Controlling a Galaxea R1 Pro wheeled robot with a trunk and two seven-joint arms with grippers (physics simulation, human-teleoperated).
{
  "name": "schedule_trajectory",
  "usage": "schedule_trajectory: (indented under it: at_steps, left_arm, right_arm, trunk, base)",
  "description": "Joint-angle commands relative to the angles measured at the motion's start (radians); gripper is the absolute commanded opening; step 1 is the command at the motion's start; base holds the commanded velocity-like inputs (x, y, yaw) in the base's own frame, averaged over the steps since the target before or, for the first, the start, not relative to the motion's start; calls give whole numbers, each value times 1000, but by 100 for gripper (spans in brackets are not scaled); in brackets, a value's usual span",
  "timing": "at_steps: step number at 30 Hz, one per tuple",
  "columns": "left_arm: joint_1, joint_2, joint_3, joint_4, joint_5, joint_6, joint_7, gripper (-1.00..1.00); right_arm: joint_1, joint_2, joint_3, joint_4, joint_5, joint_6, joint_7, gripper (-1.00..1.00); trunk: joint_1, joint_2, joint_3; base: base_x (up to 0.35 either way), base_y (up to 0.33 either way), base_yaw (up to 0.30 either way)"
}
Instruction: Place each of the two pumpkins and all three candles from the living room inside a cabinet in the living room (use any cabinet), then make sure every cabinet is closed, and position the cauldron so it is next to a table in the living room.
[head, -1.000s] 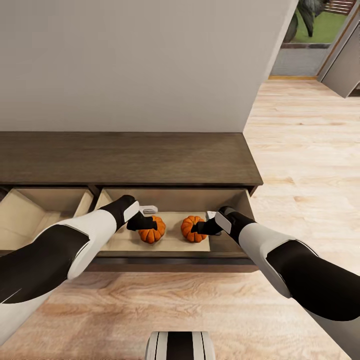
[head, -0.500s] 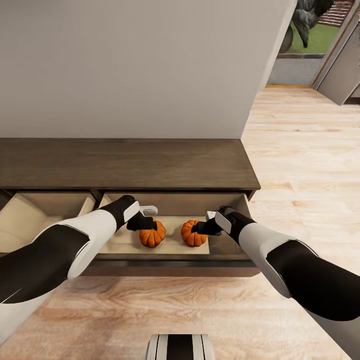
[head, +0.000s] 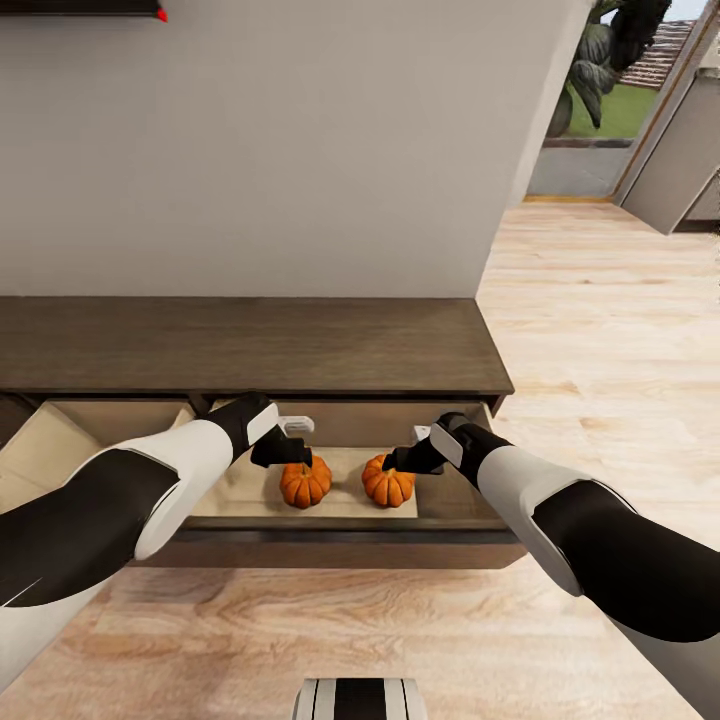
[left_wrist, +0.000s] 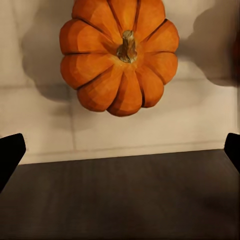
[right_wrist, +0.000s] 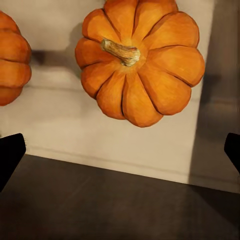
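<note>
Here, two pumpkins (head: 305, 483) (head: 388, 483) sit in the cabinet's (head: 250, 345) open drawer.
My left tool (head: 296, 455) and right tool (head: 398, 461) hover spread apart, wood floor (head: 600, 330) free rightward.

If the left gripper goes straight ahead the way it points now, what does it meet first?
Probably the drawer front edge or the floor just inside it: the left gripper, jaws open, points down beside the left pumpkin. Depth is unclear.

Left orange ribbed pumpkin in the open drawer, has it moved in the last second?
No. The pumpkin keeps its spot beside its twin in the cabinet; the camera tilted.
</note>
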Motion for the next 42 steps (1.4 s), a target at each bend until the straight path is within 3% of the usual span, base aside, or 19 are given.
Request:
schedule_trajectory:
  at_steps: [1,10,33,42]
  left_arm:
    - [-1,0,-8,2,10,1,2,100]
    - [-1,0,-8,2,10,2,2,100]
    - [5,0,-8,2,10,1,3,100]
    - [6,0,-8,2,10,0,4,100]
  right_arm:
    - [-1,0,9,0,1,3,7,100]
    - [-1,0,9,0,1,3,7,100]
    - [-1,0,9,0,2,3,7,100]
    - [-1,0,9,1,2,3,7,100]
  trunk:
    - [-1,0,3]
    - [-3,1,26]
    - [-3,1,26]
    - [-7,3,61]
  base:
    - [0,0,0]
    - [0,0,0]
    - [-14,0,0]
    - [0,0,0]
